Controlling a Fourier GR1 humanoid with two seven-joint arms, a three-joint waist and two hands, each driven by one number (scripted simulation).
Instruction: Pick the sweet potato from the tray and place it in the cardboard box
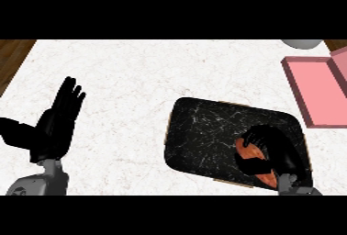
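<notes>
The sweet potato (256,161) lies on the black marbled tray (203,137), near the tray's right-hand, near corner, and the right hand (271,149) is down over it with fingers and thumb curled round its middle, so that only the orange ends and a strip of its flank show. That wrap looks like the grasp for the pick; whether it has left the tray yet I cannot tell. The tray itself sits on the white marble counter (156,78), toward the counter's right side near the front edge. The pink box (318,92), which answers to the cardboard box of the task, lies open at the counter's right edge, just beyond the tray's far right corner, its flap raised at the far side. Between tray and box nothing stands, so the carry should be short, with only the box's near wall to clear. A pale rounded object (303,43) sits at the far right corner. The left hand (58,121) rests open, fingers up, by the counter's left edge.
</notes>
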